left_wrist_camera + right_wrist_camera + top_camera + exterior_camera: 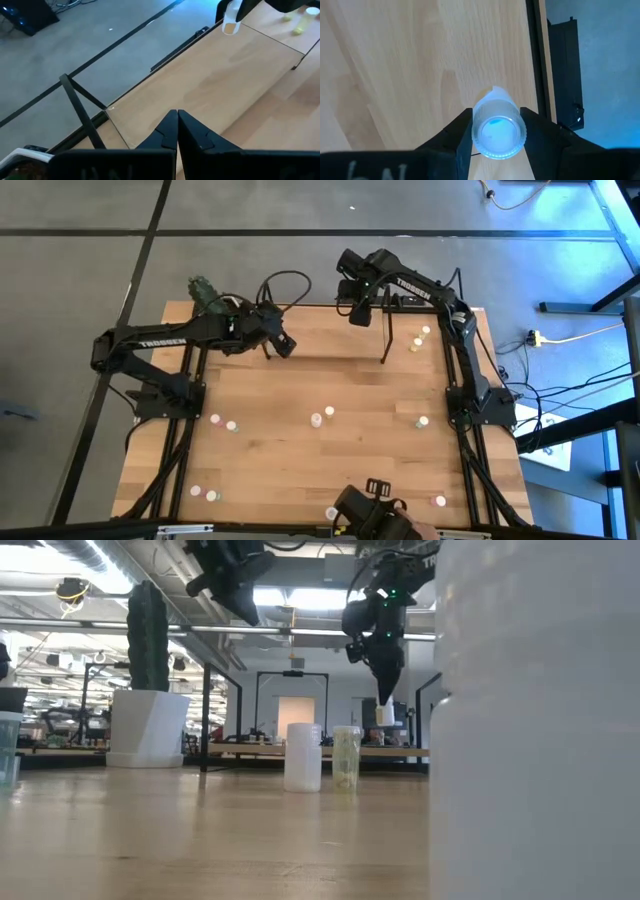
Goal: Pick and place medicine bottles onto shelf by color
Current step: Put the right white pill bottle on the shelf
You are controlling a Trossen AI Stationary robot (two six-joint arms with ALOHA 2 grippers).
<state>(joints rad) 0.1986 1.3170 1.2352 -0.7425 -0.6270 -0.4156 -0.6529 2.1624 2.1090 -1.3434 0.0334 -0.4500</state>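
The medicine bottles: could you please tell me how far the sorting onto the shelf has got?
Early on. Two bottles already stand at the right end of the shelf. The right hand holds another bottle above the shelf's floor, not yet set down. The left hand is shut and empty near the shelf's left end. About nine loose bottles remain on the table.

grey carpet floor (pixel 80 270) with dark seams; open workshop behind, ceiling strip lights (pixel 300 598), lit doorway (pixel 295 715).

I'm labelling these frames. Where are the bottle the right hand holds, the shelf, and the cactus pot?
bottle (pixel 498 131): right wrist view, its round end between the fingers.
shelf (pixel 385 330): high view, right end loop's wire.
cactus pot (pixel 148 728): low view, white front wall.
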